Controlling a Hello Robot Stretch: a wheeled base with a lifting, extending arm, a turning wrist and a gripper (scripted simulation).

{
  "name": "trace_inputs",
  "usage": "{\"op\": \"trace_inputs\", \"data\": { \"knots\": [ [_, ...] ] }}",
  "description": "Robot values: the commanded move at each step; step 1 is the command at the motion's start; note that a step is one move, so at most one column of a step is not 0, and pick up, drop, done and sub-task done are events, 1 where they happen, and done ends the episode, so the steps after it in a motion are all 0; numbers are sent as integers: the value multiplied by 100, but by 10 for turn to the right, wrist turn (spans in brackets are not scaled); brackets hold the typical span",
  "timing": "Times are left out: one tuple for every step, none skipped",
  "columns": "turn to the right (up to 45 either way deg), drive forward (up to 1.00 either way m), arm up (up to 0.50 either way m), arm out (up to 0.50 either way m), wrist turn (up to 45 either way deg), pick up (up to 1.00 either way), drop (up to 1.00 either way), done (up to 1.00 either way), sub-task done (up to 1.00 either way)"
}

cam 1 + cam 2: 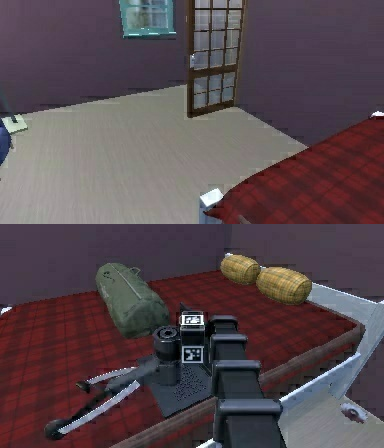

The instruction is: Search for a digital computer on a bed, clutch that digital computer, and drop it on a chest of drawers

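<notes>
Rising from the arm side view's bottom edge, the arm point(243, 399) extends over a bed point(60, 344) with a red plaid cover. At its far end stand two white markers point(192, 352). Left of them is the gripper point(66, 408), its two thin fingers point(100, 381) lying low across the cover toward the view's left. Whether the fingers grasp anything or are loose cannot be told.

A dark slab point(190, 392), flat with a speckled top like a laptop's, lies on the cover at the gripper's body, near the bed's closer edge. Whether the gripper touches it cannot be told. The white bed frame point(335, 384) runs along the view's right. Farther out on the cover lies a green bag point(130, 294). Beyond it, toward the upper right, two tan barrel-shaped cushions point(283, 284) lie side by side.

In the forward view, a corner of the bed shows at the lower right, with pale floor point(120, 150) spreading ahead. Past the floor stands a brown door point(215, 60) with glass panes. Left of it a teal-framed window point(150, 15) sits in the purple wall point(300, 60).
</notes>
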Motion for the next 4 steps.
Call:
{"op": "trace_inputs", "data": {
  "knots": [
    [0,0,0,0,450,0,0,0,0],
    [0,0,0,0,240,0,0,0,0],
    [0,0,-30,0,0,0,0,0,0],
    [0,0,0,0,0,100,0,0,0]
  ]
}}
